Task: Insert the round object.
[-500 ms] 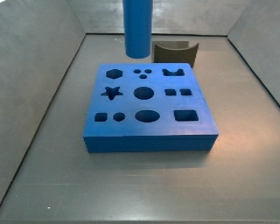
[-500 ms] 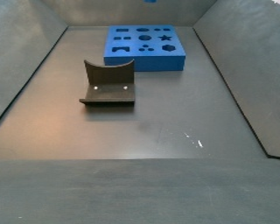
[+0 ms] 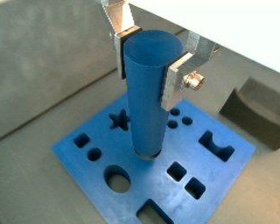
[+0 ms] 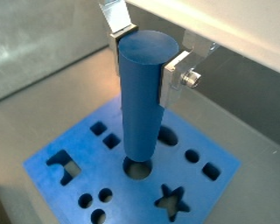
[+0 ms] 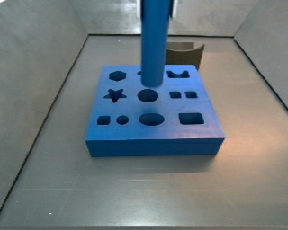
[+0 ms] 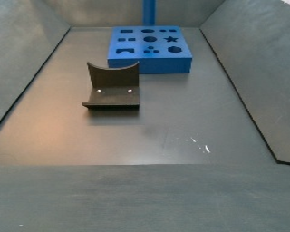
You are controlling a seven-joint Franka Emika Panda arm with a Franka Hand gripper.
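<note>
The round object is a long bright blue peg (image 3: 146,101). It stands upright between the gripper's silver fingers (image 3: 178,77) in both wrist views (image 4: 143,96). My gripper (image 3: 150,54) is shut on its upper end, also shown in a wrist view (image 4: 147,58). The peg hangs over the flat blue block (image 5: 153,112), its lower end (image 5: 153,79) just above the middle round hole (image 5: 148,94). In a wrist view that hole (image 4: 139,169) lies right under the peg. I cannot tell whether they touch. The gripper itself is mostly above both side views; only the peg (image 6: 150,9) and, in one, the fingertips show there.
A dark brown arch-shaped piece (image 5: 183,54) stands behind the block, seen nearer in a side view (image 6: 111,87) and in a wrist view (image 3: 255,111). The block (image 6: 150,47) has several shaped holes. Grey walls (image 5: 44,99) enclose the floor.
The peg has moved from the block's back edge to over its middle and has come lower, close to the round hole.
</note>
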